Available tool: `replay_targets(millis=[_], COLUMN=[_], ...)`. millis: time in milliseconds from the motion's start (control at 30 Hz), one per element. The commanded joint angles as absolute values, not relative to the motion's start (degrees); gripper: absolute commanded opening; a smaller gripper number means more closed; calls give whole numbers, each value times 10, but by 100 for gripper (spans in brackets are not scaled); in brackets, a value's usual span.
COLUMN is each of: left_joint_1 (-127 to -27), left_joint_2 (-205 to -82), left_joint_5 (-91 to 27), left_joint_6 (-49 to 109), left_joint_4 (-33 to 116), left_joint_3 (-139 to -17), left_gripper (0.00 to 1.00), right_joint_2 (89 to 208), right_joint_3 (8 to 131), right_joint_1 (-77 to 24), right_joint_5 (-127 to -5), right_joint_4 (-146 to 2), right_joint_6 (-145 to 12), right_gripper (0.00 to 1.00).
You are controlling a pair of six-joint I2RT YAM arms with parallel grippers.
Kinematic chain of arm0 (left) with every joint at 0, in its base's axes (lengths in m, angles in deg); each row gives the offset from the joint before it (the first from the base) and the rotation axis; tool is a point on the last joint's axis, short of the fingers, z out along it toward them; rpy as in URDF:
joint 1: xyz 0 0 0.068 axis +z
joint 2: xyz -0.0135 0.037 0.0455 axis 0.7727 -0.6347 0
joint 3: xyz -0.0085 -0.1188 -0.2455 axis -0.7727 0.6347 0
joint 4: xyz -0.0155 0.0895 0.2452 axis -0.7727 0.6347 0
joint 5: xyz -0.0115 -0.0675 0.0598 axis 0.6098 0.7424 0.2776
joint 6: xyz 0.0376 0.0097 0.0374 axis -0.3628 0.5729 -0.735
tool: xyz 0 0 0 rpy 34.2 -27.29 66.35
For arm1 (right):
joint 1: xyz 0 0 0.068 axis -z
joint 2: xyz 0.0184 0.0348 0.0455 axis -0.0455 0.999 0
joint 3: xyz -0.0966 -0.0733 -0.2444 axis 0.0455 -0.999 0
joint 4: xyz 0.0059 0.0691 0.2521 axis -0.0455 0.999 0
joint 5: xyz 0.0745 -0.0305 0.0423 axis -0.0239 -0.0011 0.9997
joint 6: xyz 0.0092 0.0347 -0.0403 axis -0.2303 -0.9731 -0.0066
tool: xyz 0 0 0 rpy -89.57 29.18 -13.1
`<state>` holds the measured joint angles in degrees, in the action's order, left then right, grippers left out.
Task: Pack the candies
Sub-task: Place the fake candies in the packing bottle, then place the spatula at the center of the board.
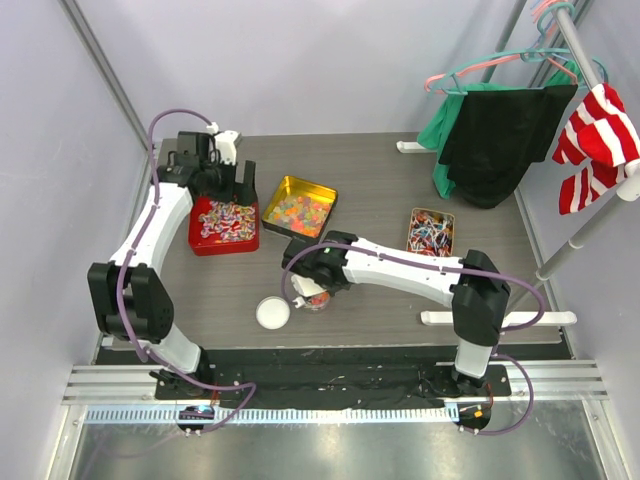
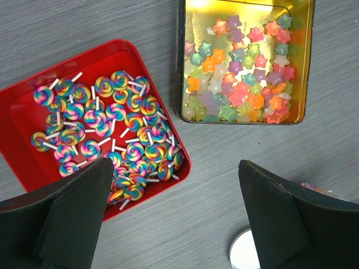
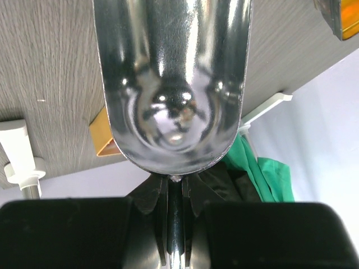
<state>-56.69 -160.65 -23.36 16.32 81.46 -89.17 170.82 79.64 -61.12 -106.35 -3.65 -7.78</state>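
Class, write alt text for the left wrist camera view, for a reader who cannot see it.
A red tray full of rainbow swirl lollipops sits beside a gold tin of pastel star-shaped candies on a grey wood-grain table. Two black fingers of the open left hand frame the bottom edge, with part of a white disc between them.

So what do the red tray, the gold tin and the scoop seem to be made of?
Red tray: probably painted metal, possibly plastic; smooth and glossy, with sheen along its rim.
Gold tin: thin metal, its shiny gold inside reflecting light and the star candies.
Scoop: polished steel-like metal, with sharp mirror reflections across its bowl.
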Motion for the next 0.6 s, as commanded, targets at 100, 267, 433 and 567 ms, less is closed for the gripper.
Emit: replay_targets(millis=[100,267,433,567], left_joint_1=[-559,-558,-552,-542], left_joint_2=[-1571,-1561,-1543,-1534], left_joint_5=[-223,-216,-208,-199], left_joint_6=[154,143,130,126], left_joint_4=[797,793,785,782], left_joint_3=[-873,-857,-833,-816], left_gripper=[98,98,99,100], right_joint_2=[1661,1651,1655,1655], right_joint_3=[829,868,839,770], right_joint_1=[-610,-530,-402,-365], right_joint_5=[-1091,-993,-922,-894], right_joint_4=[14,3,-107,-235], right_joint_6=[-78,-90,-158,-208], right_gripper=[1,1,1,1])
